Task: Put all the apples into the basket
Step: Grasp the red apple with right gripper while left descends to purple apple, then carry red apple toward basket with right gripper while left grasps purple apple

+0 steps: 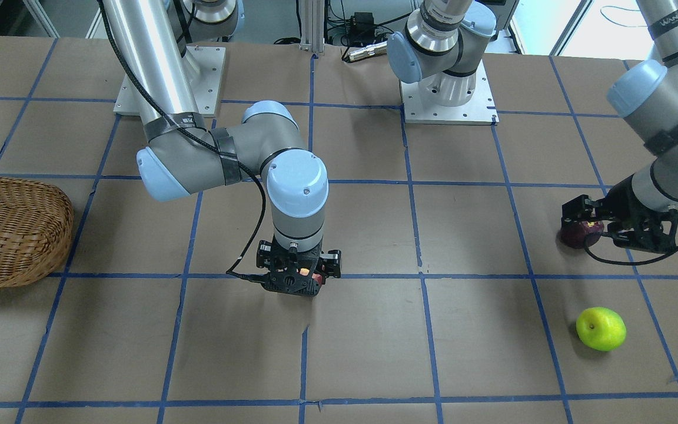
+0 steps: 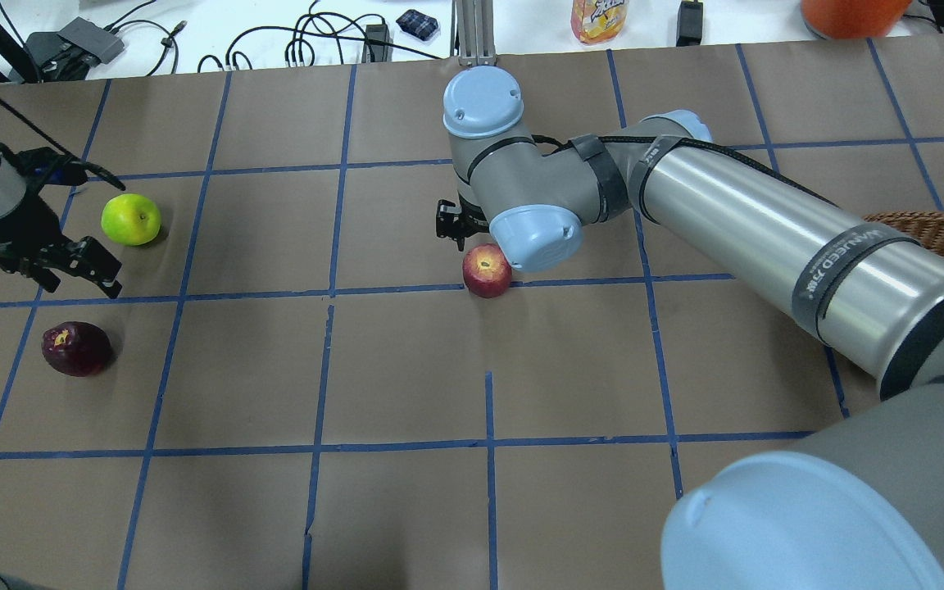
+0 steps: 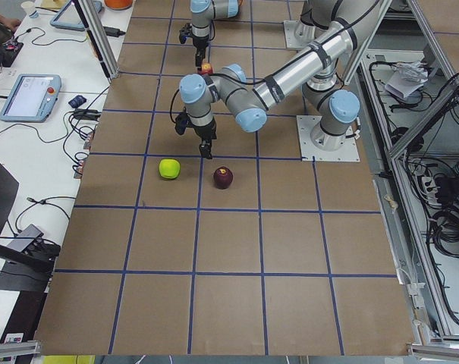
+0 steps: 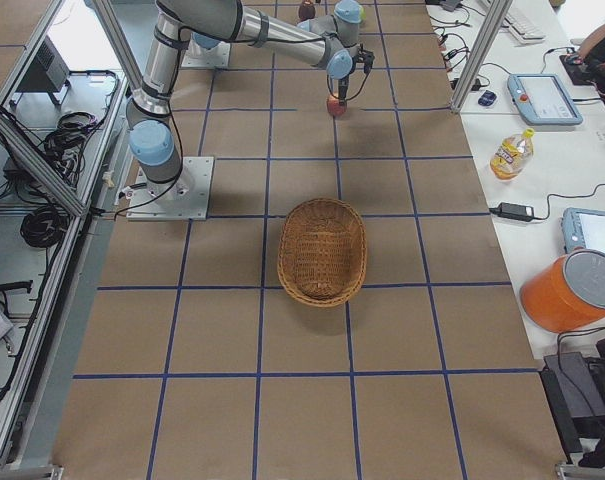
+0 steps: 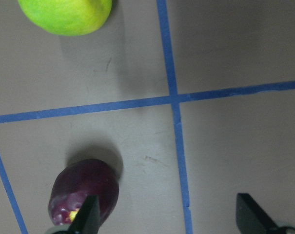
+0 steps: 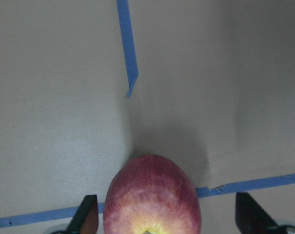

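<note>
Right gripper [image 1: 299, 274] stands fingers apart astride the red apple [image 6: 152, 195], left gripper [image 5: 169, 217] likewise apart; apple judged firm, smooth, roll-prone, so grip across its widest girth.

Four wide views, two wrist close-ups

brown table [image 2: 406, 369], blue grid | red apple [image 2: 487, 270] | maroon apple [image 2: 76, 348] | green apple [image 2: 130, 219] | basket [image 4: 322, 250]
</note>
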{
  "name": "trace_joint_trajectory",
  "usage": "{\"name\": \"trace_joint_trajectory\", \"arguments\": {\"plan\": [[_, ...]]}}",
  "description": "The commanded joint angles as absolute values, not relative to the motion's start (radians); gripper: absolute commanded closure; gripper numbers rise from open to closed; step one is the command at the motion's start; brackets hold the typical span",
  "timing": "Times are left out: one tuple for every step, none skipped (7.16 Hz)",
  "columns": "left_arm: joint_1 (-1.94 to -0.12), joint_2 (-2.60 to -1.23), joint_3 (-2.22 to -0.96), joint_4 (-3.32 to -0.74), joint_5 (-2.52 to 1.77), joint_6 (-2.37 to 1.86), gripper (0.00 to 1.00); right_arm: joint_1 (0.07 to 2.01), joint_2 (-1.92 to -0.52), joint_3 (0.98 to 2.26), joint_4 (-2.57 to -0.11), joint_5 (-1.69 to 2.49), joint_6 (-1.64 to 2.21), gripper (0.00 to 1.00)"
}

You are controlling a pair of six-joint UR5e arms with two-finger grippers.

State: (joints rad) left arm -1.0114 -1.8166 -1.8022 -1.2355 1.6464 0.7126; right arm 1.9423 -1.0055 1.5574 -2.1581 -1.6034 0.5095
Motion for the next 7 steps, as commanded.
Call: {"name": "trace_joint_trajectory", "arguments": {"plan": [[-0.907, -1.833, -1.879, -1.177, 1.631, 0.810, 0.00, 1.944, -0.945, 1.557, -2.198, -1.598, 0.502, 0.00], [-0.901, -1.851, -1.929, -1.067, 1.632, 0.816, 0.00, 1.947, -0.939, 1.559, -2.200, -1.597, 0.497, 0.00], [-0.900, -1.870, -1.945, -0.980, 1.631, 0.827, 0.00, 1.947, -0.939, 1.559, -2.198, -1.603, 0.488, 0.05], [-0.900, -1.882, -1.950, -0.977, 1.631, 0.827, 0.00, 1.948, -0.942, 1.559, -2.197, -1.603, 0.483, 0.31], [-0.900, -1.897, -1.953, -0.968, 1.631, 0.825, 0.00, 1.951, -0.952, 1.557, -2.194, -1.594, 0.482, 0.39], [-0.900, -1.913, -1.957, -0.968, 1.614, 0.819, 0.00, 1.950, -0.957, 1.548, -2.183, -1.591, 0.476, 0.42], [-0.899, -1.924, -1.970, -0.968, 1.579, 0.822, 0.06, 1.935, -0.960, 1.545, -2.181, -1.589, 0.450, 0.45]]}}
